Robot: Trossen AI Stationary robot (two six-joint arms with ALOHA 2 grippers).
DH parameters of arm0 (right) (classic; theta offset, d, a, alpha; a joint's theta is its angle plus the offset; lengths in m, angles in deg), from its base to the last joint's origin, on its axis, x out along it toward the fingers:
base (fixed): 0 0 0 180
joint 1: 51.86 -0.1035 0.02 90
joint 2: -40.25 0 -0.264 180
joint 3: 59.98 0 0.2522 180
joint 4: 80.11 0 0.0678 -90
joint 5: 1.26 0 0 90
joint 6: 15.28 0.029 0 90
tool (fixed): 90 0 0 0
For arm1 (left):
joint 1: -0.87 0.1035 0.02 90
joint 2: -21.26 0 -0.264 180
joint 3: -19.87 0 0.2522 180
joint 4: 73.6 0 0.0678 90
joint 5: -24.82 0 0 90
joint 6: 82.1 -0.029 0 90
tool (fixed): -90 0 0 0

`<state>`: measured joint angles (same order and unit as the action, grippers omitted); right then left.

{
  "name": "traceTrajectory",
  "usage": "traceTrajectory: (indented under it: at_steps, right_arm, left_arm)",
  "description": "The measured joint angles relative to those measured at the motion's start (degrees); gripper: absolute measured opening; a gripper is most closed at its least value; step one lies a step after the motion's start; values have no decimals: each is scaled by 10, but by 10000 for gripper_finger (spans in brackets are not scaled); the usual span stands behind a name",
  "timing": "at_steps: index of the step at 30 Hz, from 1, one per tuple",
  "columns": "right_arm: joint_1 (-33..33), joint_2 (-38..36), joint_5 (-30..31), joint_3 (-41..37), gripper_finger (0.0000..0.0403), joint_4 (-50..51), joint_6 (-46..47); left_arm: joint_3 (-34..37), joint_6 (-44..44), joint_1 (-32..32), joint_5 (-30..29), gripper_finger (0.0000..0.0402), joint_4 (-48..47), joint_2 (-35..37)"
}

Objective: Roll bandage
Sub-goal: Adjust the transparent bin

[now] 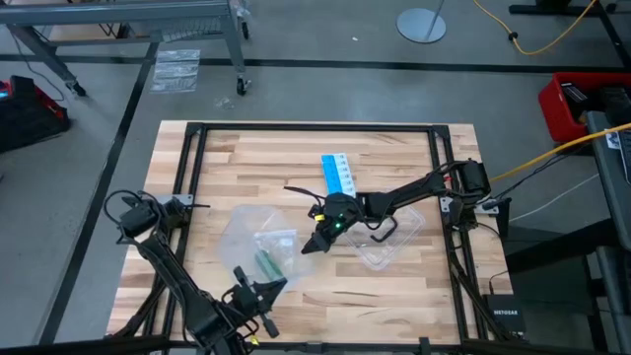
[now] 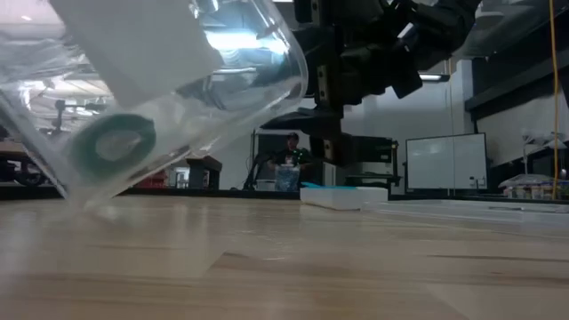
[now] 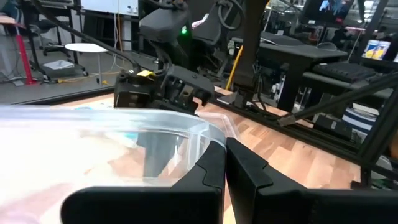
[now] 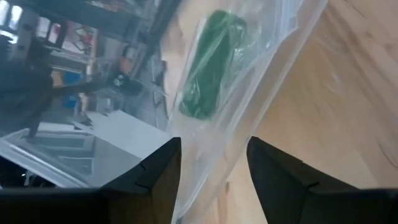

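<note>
Nearest the low camera, the clear plastic wrapper point(image 2: 178, 98) encloses the bandage point(image 2: 111, 142), a soft, green roll in a tilted clear plastic container. The right end effector point(image 4: 211, 162) gapes over the slippery film, holding nothing; the left end effector point(image 3: 225, 168) pinches the rim. Better grasp the roll's middle.

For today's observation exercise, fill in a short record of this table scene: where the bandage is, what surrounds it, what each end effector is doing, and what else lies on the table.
bandage: dark green roll, inside a clear plastic wrapper
right end effector: open, at the clear container's rim, fingers either side of the plastic
left end effector: shut, near the table's front edge, by the wrapper
box: blue and white, on the table beyond the right arm
clear tray: beside the right arm
table: wooden slats
</note>
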<state>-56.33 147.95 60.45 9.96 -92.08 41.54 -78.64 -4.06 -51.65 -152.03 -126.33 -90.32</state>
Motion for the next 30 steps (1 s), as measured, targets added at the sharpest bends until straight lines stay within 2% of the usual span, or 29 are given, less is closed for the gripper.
traceTrajectory:
  at_steps: [17,21,27,30]
  right_arm:
    - [-16,0,11,3,183,32,0]
    - [-26,0,26,3,148,31,-1]
    - [-25,0,55,3,54,23,7]
    - [-24,0,64,3,47,1,2]
  left_arm:
    - [0,-3,1,-21,0,12,-13]
    - [0,-3,1,-21,0,12,-13]
    - [0,-3,0,-13,0,14,-13]
    - [0,-4,0,-15,0,12,-14]
